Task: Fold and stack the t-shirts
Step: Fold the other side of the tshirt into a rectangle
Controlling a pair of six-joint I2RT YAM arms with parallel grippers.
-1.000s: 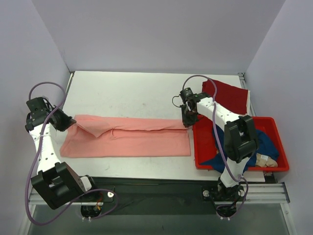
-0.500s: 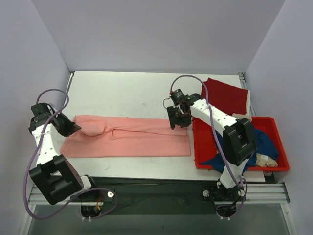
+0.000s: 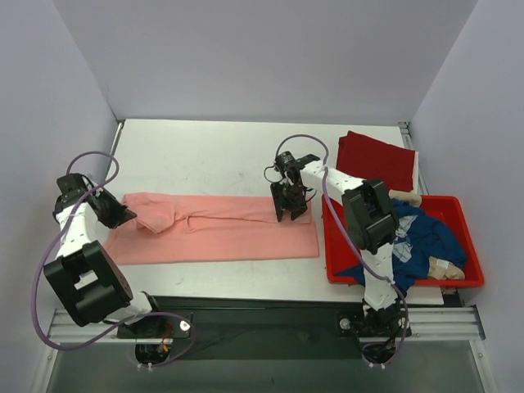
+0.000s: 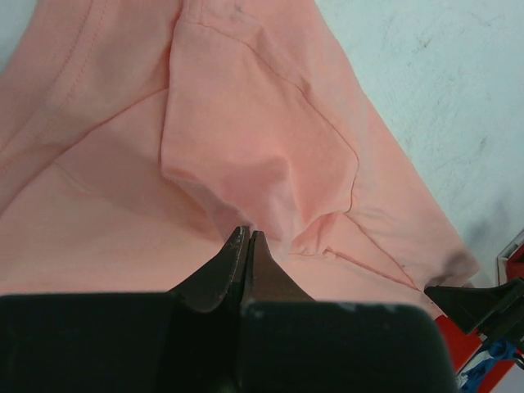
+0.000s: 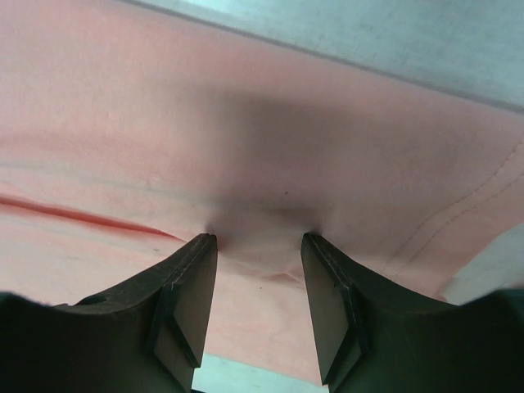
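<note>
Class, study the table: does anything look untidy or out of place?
Yes. The navy shirt lies crumpled in the red tub, not folded. The pink shirt is bunched at its left end, where the left tool pinches it.

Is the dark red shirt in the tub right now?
No, the dark red shirt lies flat on the table beyond the red tub, which holds the navy shirt.
</note>
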